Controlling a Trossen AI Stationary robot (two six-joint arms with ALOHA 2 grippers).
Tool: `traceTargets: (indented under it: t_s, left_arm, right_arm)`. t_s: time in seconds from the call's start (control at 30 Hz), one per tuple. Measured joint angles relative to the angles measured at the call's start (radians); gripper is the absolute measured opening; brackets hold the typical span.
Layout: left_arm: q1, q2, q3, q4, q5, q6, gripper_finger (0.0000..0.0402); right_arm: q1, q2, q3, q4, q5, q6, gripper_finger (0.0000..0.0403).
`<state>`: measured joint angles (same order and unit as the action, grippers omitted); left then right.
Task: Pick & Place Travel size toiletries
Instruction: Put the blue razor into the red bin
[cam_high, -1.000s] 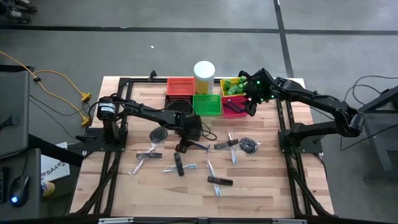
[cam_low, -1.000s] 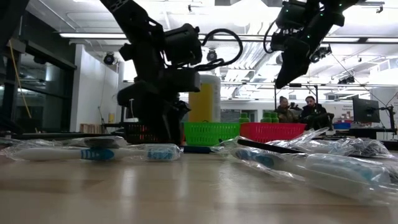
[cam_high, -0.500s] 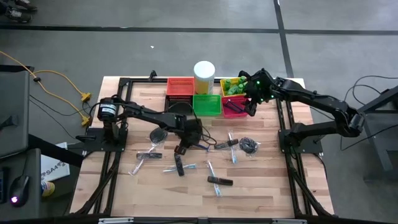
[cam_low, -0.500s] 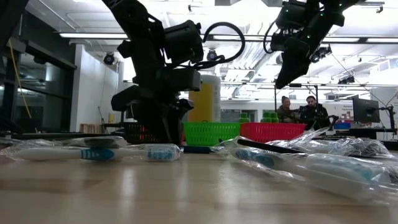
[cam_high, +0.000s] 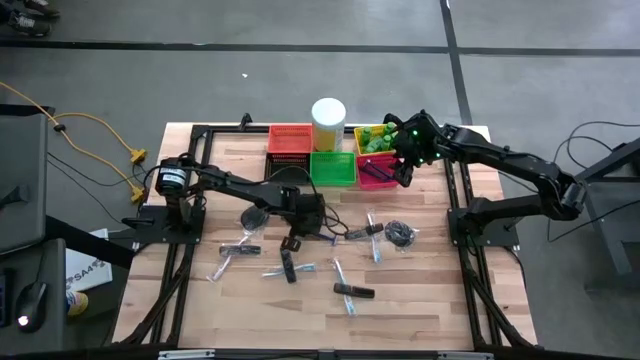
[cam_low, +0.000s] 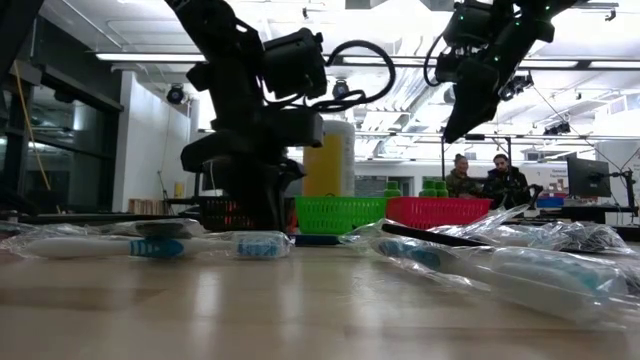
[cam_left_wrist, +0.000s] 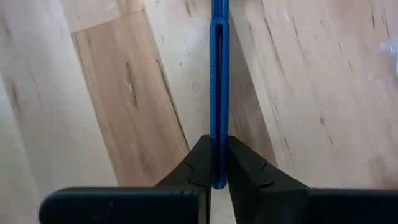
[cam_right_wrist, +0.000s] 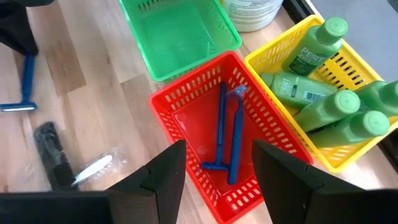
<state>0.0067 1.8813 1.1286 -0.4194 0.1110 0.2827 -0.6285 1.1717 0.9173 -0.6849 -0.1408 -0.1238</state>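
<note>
Here the left gripper (cam_left_wrist: 219, 163), near the wooden table's (cam_high: 420, 300) middle, is clenched on a thin blue plastic razor (cam_left_wrist: 218, 93) lying flat, handle reaching forward from its fingertips; the right gripper (cam_right_wrist: 213, 167) hangs released above the red mesh basket (cam_right_wrist: 186, 112)

Landmark: green basket (cam_low: 341, 213), standing at the far edge of the tabletop (cam_low: 300, 310).
- Red basket (cam_low: 437, 211): just right of it, green bottle caps (cam_low: 433, 186) showing behind.
- White cylinder (cam_low: 332, 158): behind it, yellow-labelled.
- Left arm (cam_low: 255, 110): left of it, reaching down to the tabletop; claw hidden in dark bulk.
- Right claw (cam_low: 462, 118): raised above the red basket.
- Wrapped toothbrushes (cam_low: 165, 245): nearer the camera, left; further wrapped ones (cam_low: 500, 262) right.
- Two people (cam_low: 485, 180): seated far behind.
</note>
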Motion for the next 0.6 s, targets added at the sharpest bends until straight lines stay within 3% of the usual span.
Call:
traceTargets:
  t_s: [0.13,0.33,0.6]
  left_arm:
    - [0.0,-0.028,-0.003,0.015,-0.003,-0.067,0.0021]
    - [0.007,-0.11,-0.004,0.067,-0.091,-0.128,0.0019]
    - [0.049,-0.23,-0.003,0.21,-0.209,-0.22,0.0018]
  right_arm:
    - [0.0,0.0,0.0,0.0,-0.097,-0.001,0.0176]
    - [0.001,0.0,0.0,0.008,-0.304,-0.009,0.0176]
    - [0.008,0.0,0.0,0.025,-0.387,-0.033,0.0176]
